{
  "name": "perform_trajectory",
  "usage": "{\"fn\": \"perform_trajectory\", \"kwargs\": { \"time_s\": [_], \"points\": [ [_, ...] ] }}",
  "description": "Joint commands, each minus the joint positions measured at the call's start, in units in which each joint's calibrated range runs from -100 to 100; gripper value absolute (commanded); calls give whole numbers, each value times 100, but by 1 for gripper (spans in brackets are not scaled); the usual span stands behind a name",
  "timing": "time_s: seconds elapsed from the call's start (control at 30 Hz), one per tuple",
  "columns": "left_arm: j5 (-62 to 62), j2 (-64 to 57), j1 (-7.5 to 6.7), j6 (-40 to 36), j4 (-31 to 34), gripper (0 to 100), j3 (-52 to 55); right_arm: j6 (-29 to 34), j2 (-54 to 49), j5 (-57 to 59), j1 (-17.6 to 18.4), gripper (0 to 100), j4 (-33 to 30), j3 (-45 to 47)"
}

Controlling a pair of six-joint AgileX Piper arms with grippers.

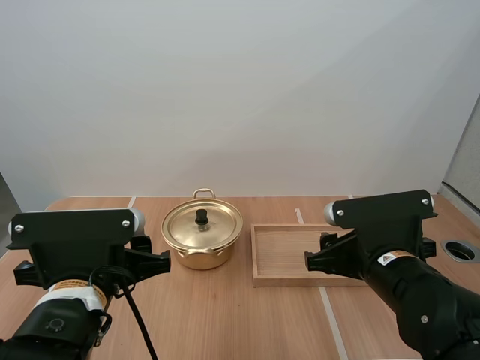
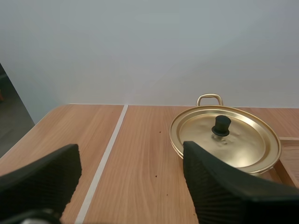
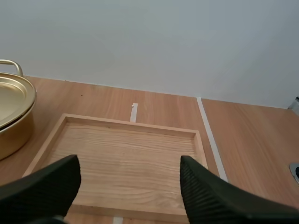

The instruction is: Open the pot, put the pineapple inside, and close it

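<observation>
A gold pot stands on the wooden table, its gold lid on, with a black knob at the centre. In the left wrist view the lid lies ahead of my left gripper, whose fingers stand wide apart with nothing between them. My right gripper is open too, held over the near edge of a bare wooden tray. The pot sits just beside that tray. In the high view both arms stay near the table's front.
The wooden tray lies right of the pot. White tape lines run across the table. A round cable hole sits at the far right edge. A grey wall closes off the back.
</observation>
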Motion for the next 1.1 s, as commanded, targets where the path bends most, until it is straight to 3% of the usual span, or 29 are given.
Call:
{"fn": "perform_trajectory", "kwargs": {
  "time_s": [0.0,0.03,0.07,0.17,0.23,0.3,0.57,0.7,0.77,0.9,1.07],
  "points": [
    [-132,-31,-25,-31,-112,100,32,-17,-58,-225,-19,100,-202,18],
    [-132,-31,-25,-31,-112,100,32,-17,-58,-336,-19,100,-280,18],
    [-132,-31,-25,-31,-112,91,32,-17,-58,-471,-19,100,-405,18],
    [-132,-31,-25,-31,-101,53,32,-17,-58,-652,-19,100,-758,18],
    [-115,-31,-25,-31,-101,36,32,-17,-58,-671,-19,100,-875,18],
    [-115,-31,-25,-31,35,0,32,-17,-58,-671,-19,100,-892,18],
    [-296,-31,-25,-21,72,0,32,-17,-58,-618,-19,100,-638,18],
    [-372,-31,-25,-21,-231,0,89,-17,-58,-470,-19,100,-549,18],
    [-504,-31,-25,99,-270,0,177,-17,-58,-299,-19,79,-358,18],
    [-717,-31,-25,304,-270,0,445,-17,-58,-1,-19,0,-35,18],
    [-1350,-31,-25,314,-270,0,1060,-23,-58,1273,-19,0,385,18]
  ]
}}
